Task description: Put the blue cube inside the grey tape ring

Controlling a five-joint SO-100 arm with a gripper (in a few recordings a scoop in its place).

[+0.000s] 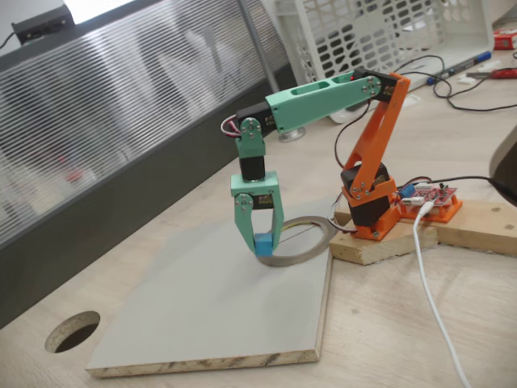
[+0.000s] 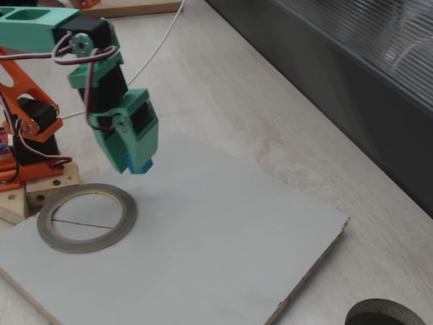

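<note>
Fixed views are showing the gripper [image 1: 263, 242] clenching the blue cube [image 2: 145, 165], hanging just beside the grey tape ring [image 2: 86, 217] (prob. outside its opening). Carrying it over the ring's centre w/ clearance before releasing seems best.

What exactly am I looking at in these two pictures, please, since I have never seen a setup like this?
This is a small robot arm, orange and green, bolted to a wooden block. Both pictures come from fixed cameras at opposite sides of the table. Its gripper is shut on a blue cube, also seen from the other side. On the pale board lies a grey tape ring, with nothing inside it yet. The cube is beside the ring, not yet over its opening. The dark round hole is cut through the tabletop.
</note>
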